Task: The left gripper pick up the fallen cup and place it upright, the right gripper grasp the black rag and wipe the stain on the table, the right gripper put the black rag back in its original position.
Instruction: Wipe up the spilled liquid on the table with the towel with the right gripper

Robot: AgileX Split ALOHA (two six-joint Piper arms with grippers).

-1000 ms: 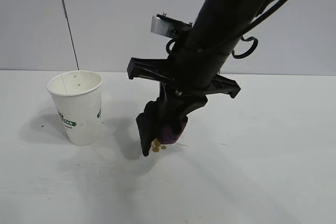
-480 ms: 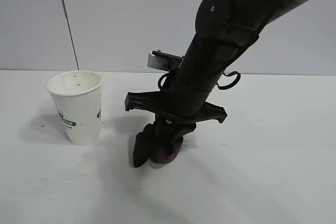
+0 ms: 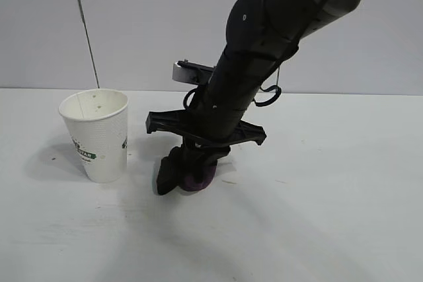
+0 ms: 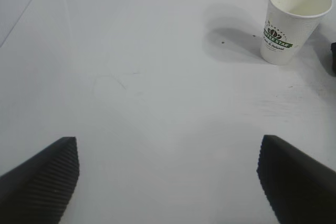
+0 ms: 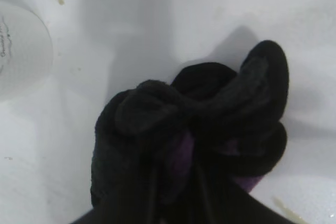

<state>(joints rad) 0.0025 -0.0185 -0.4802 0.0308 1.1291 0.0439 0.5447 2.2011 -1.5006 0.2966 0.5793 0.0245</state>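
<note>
In the exterior view, the right gripper (image 3: 182, 177) is down at the table (image 3: 330, 216), with its fingers closed around the black rag (image 3: 193, 175). The rag is pressed onto the white tabletop, and some dark purple cloth shows under the black fingers. The white paper cup (image 3: 98, 135) with the green logo stands upright just to the left of the gripper, near it but not touching. The arm comes down in a slant from the upper right. The stain cannot be seen in this view; the rag and the fingers cover that place.

In the left wrist view, the left gripper (image 4: 168, 174) hangs above a bare part of the table (image 4: 157, 77), and its two ribbed fingers (image 4: 44, 174) stand wide apart, holding nothing. The cup (image 4: 291, 22) is far from it, upright, with its open mouth up and its shadow beside it.

In the right wrist view, the bunched rag (image 5: 194, 135) fills the middle, black with purple folds, held between the fingers and lying on the table (image 5: 131, 19). The side of the cup (image 5: 21, 51) is just beside it. A thin amber streak (image 5: 283, 208) is on the tabletop next to the rag.
</note>
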